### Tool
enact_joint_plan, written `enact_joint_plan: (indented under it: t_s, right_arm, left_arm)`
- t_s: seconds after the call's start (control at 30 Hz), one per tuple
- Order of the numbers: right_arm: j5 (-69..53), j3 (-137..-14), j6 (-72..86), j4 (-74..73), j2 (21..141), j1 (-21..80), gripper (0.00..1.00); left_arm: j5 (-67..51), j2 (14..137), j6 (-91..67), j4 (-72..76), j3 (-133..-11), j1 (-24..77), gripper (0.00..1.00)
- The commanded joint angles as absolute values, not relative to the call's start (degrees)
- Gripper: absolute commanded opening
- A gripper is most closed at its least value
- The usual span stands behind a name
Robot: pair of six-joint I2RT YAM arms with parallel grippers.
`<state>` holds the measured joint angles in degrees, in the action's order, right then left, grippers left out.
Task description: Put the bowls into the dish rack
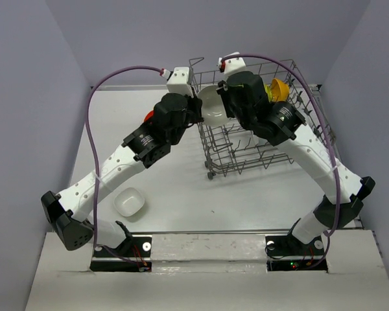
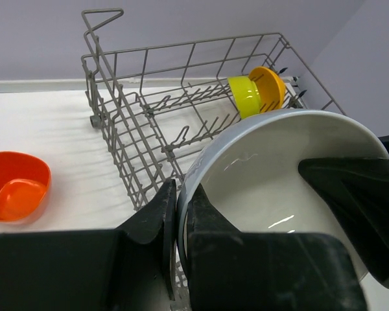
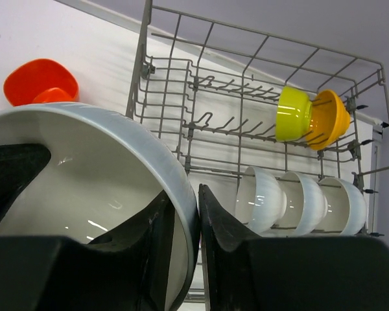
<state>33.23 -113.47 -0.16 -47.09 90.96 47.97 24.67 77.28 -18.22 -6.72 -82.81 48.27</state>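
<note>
A white bowl (image 1: 212, 107) hangs over the left wall of the grey wire dish rack (image 1: 246, 152). My left gripper holds it. My left gripper (image 1: 198, 115) is shut on its left rim (image 2: 181, 214). My right gripper (image 1: 225, 103) is opening on the opposite rim (image 3: 196, 220). The bowl fills the left wrist view (image 2: 266, 188) and the right wrist view (image 3: 84, 175). In the rack stand a lime green bowl (image 3: 293, 113), an orange-yellow bowl (image 3: 327, 120) and three white bowls (image 3: 266, 197).
A red-orange bowl (image 2: 16, 188) sits on the table left of the rack, mostly hidden by my left arm in the top view (image 1: 149, 116). Another white bowl (image 1: 129, 202) lies on the table near my left arm's base. Purple-grey walls close in the table.
</note>
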Motion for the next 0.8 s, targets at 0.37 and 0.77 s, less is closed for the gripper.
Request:
enact_joint_plan:
  t_s: [0.37, 0.77]
  right_arm:
    - [29.27, -113.55, 1.58, -46.67, 89.56, 47.99, 0.28]
    - [27.86, -112.50, 1.85, -46.85, 88.59, 47.99, 0.31]
  left_arm:
    - [26.54, 76.37, -22.50, 0.62, -92.37, 48.52, 0.00]
    - [25.67, 78.66, -22.85, -1.65, -95.53, 48.52, 0.00]
